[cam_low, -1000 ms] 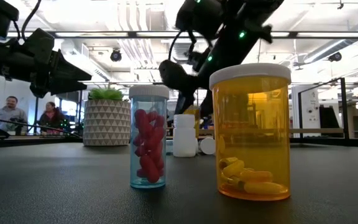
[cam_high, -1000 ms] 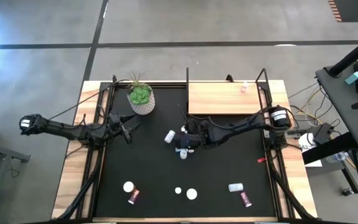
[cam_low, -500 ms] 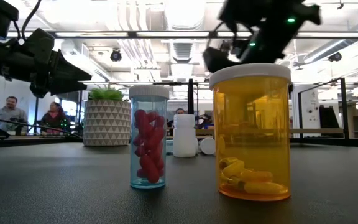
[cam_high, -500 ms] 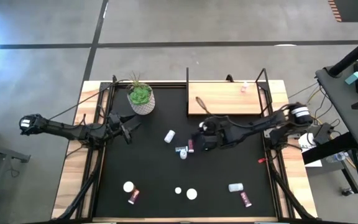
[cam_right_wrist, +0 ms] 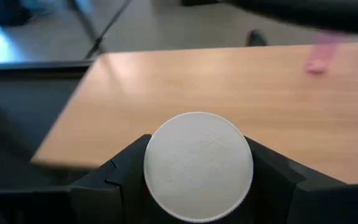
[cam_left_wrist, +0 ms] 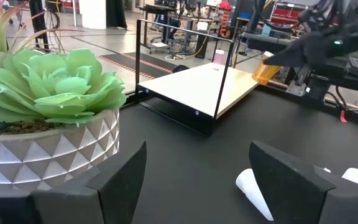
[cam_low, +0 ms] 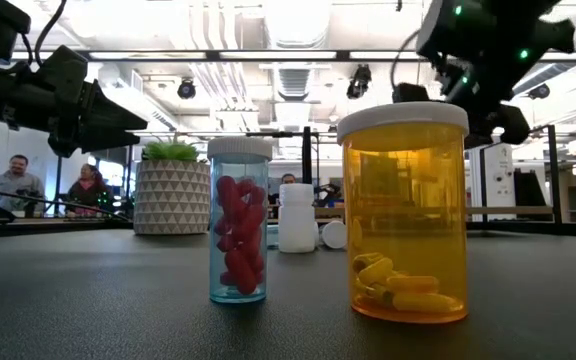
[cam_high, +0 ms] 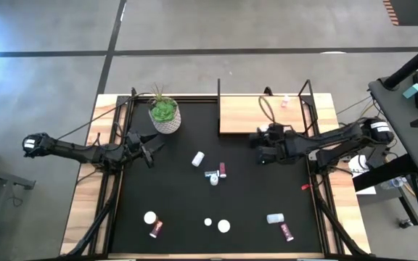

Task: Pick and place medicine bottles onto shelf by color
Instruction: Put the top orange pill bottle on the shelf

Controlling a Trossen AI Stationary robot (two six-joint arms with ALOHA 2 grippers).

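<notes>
My right gripper (cam_high: 262,145) is shut on an orange bottle with a white cap (cam_right_wrist: 197,165), just off the middle of the light-wood shelf's near edge. The orange body shows in the left wrist view (cam_left_wrist: 265,67). A pink bottle (cam_high: 284,101) stands on the shelf's far right. My left gripper (cam_high: 151,148) is open and empty beside the plant pot (cam_high: 165,116). White (cam_high: 198,159), pink (cam_high: 223,170) and blue (cam_high: 212,176) bottles rest on the mat at mid-table. Several more lie near the front edge. My right gripper pinches the orange bottle between its two fingers, one on each side of the white cap end (cam_right_wrist: 197,165). The fingers come slanting from above. The bottle is lifted clear of the mat and tilted. Its orange body (cam_left_wrist: 265,67) sticks out beyond the fingertips.
Thin black posts (cam_high: 218,90) stand at the shelf's ends. The white pot with a green plant stands at the far left. In the low view a blue bottle of red pills (cam_low: 239,220) and an orange bottle (cam_low: 403,210) stand close to the camera. People show in the room behind.
My right gripper has gone from the cluster of bottles at mid-table toward the table's right and far edges, up to the middle of the shelf's near edge, carrying the bottle lifted clear. The pink and blue bottles it hovered over stay on the mat.
</notes>
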